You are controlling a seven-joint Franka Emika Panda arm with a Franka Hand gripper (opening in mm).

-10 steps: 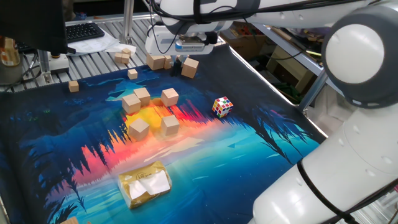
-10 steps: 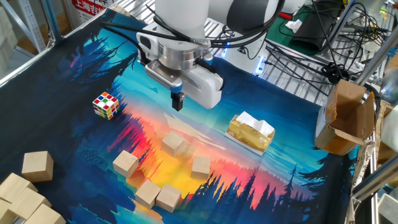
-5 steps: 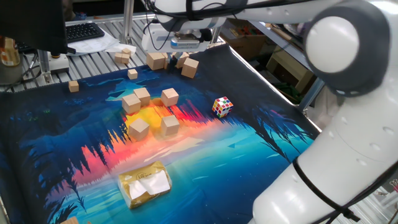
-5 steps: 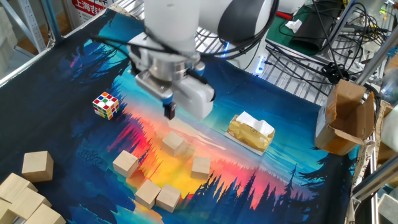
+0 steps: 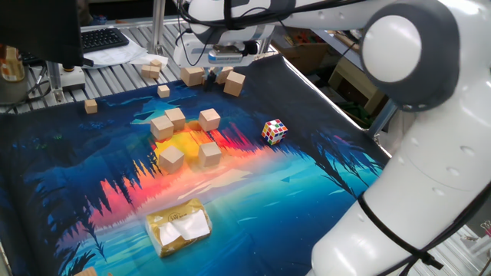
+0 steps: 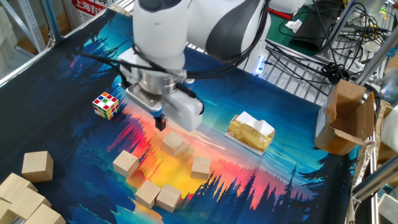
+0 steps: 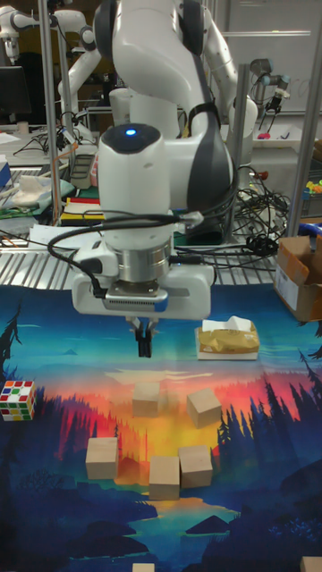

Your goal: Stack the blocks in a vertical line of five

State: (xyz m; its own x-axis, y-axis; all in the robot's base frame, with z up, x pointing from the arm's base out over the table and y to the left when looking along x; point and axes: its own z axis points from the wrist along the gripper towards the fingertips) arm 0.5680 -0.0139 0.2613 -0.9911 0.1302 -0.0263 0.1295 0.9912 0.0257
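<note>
Five light-tan blocks lie loose on the painted mat, none stacked: one [image 6: 173, 143] nearest the gripper, one [image 6: 200, 166] to its right, one [image 6: 125, 163] to its left, and a touching pair [image 6: 147, 193] [image 6: 168, 198] in front. The tall fixed view shows the same group, with block [image 7: 146, 399] right below the fingers. My gripper [image 6: 160, 121] [image 7: 143, 341] hangs a short way above that block, pointing down. Its fingers are pressed together with nothing between them. In the one fixed view the blocks [image 5: 209, 119] show mid-mat and the fingertips cannot be made out.
A multicoloured puzzle cube [image 6: 106, 104] sits left of the group. A gold tissue packet [image 6: 250, 132] lies to the right. More wooden blocks [image 6: 37, 165] [image 5: 192, 75] and small cubes [image 5: 91, 106] stand near the mat's edge. A cardboard box [image 6: 348, 118] stands on the mat's back right corner.
The gripper has travelled from over the middle of the mat toward the block group and come lower, ending above the nearest block. The blocks have not moved.
</note>
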